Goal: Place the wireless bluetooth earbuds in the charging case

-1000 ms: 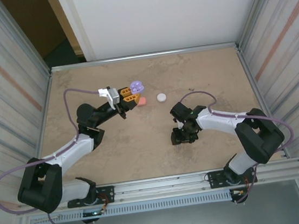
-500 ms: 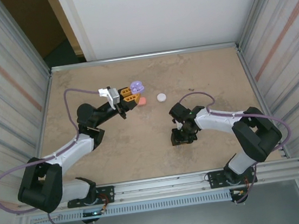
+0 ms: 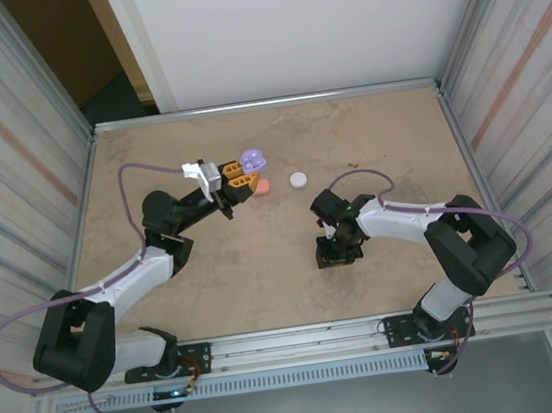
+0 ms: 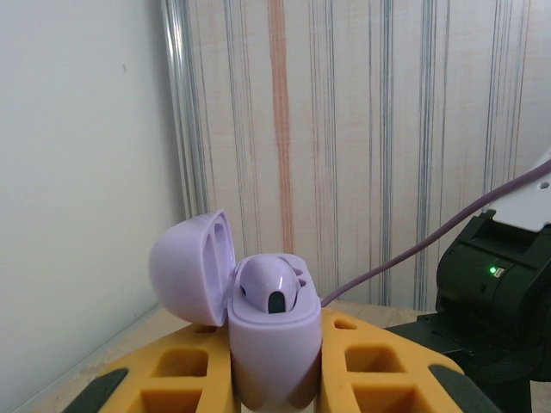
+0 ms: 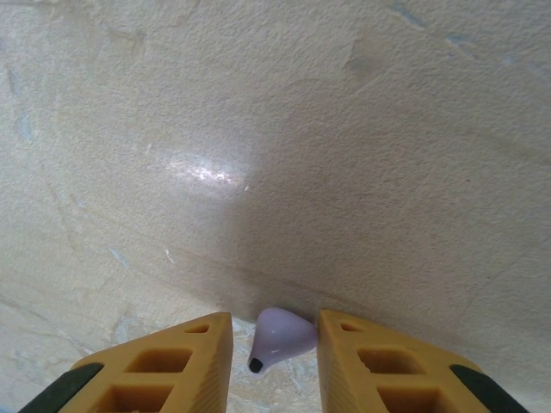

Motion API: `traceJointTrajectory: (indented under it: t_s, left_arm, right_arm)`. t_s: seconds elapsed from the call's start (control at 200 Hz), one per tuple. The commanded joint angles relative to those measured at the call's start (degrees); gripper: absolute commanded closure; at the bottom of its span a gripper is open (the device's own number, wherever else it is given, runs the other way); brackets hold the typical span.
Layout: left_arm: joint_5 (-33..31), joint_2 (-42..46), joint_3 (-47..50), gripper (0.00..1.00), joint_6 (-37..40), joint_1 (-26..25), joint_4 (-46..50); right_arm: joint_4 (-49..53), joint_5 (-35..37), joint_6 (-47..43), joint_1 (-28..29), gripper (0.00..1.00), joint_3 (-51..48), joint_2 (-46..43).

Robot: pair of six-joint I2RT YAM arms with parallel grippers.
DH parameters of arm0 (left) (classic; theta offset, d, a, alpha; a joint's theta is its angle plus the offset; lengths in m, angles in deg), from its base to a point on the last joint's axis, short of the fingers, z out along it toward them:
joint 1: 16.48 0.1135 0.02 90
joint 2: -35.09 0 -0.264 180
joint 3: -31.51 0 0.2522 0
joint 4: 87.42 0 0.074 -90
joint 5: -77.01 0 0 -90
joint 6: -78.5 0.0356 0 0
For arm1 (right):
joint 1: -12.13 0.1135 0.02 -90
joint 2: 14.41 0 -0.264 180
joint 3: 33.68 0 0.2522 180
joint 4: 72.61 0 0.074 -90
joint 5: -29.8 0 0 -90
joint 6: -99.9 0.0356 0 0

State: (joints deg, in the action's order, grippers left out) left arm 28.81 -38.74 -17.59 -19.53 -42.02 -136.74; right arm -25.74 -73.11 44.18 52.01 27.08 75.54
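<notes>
My left gripper (image 3: 240, 178) is shut on a purple charging case (image 4: 274, 353), held upright above the back of the table. The case's lid (image 4: 191, 267) is swung open to the left. One purple earbud (image 4: 269, 288) sits in a slot of the case. My right gripper (image 3: 337, 251) points down at the table in the middle right. A second purple earbud (image 5: 280, 337) lies on the table between its yellow fingers (image 5: 172, 357). The right finger touches the earbud and a narrow gap shows at the left finger, so the jaws are still open.
A small pink object (image 3: 262, 186) and a round white object (image 3: 299, 178) lie on the table just beyond the left gripper. Striped walls (image 3: 503, 88) close in both sides, and a white panel (image 3: 284, 24) stands at the back.
The right gripper's jaws have narrowed around the purple earbud on the table. The left gripper and its case have not moved.
</notes>
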Motion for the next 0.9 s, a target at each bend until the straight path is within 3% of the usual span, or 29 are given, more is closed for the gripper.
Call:
traceJointTrajectory:
  t_s: [0.0, 0.215, 0.531, 0.897]
  left_arm:
    - [-0.7, -0.1, -1.1, 1.0, -0.6, 0.4, -1.0]
    - [-0.5, -0.2, -1.1, 1.0, -0.5, 0.3, -1.0]
    - [-0.3, 0.0, -1.0, 1.0, -0.6, 0.4, -0.9]
    - [-0.3, -0.7, -1.1, 1.0, 0.1, 0.2, -0.9]
  right_arm:
    - [-0.5, 1.1, 0.0, 0.6, 0.71, 1.0, 1.6]
    - [-0.4, 1.5, 0.0, 0.8, 0.77, 1.1, 1.7]
    - [0.5, 2.4, -0.8, 1.1, 0.79, 1.8, -0.3]
    - [5.2, 6.5, -2.0, 1.0, 0.79, 5.1, -10.8]
